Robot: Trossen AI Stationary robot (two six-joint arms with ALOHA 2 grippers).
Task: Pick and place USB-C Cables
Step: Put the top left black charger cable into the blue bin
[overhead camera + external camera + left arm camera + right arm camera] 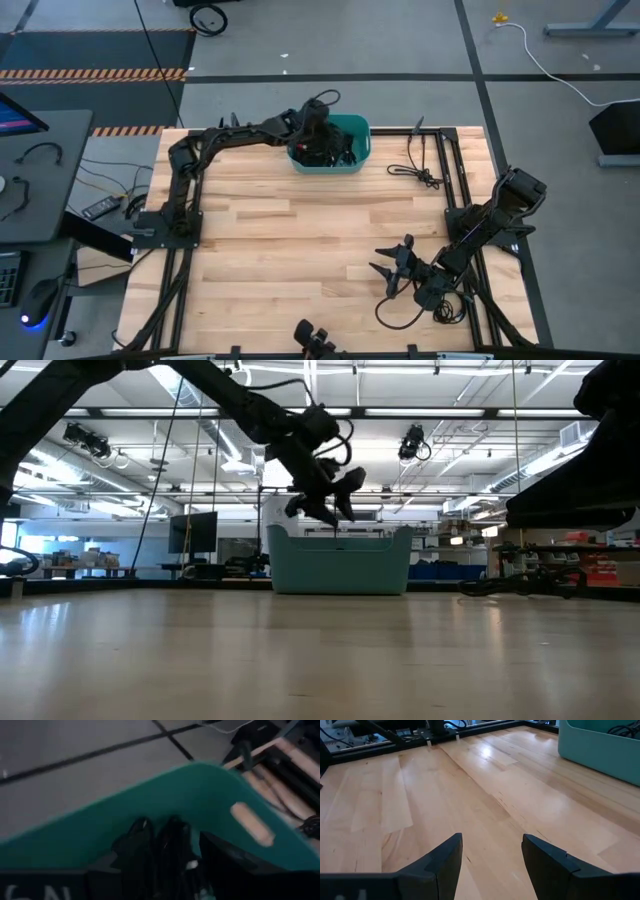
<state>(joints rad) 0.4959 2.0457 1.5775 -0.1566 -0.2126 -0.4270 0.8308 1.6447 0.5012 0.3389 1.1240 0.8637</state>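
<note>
A teal bin (352, 150) stands at the table's far middle and holds several black USB-C cable bundles (330, 152). My left gripper (318, 130) hovers over the bin's left part, just above its rim in the low view (325, 495), with its fingers spread and nothing between them. One loose black cable (420, 170) lies on the wood to the right of the bin; it also shows in the low view (505, 584). My right gripper (392, 268) is open and empty, low over the table's near right part.
Black frame rails (455, 170) run along the table's edges. A dark cord loop (398, 312) lies by my right arm near the front edge. Bare wood (470, 785) stretches between my right gripper and the bin (600, 745).
</note>
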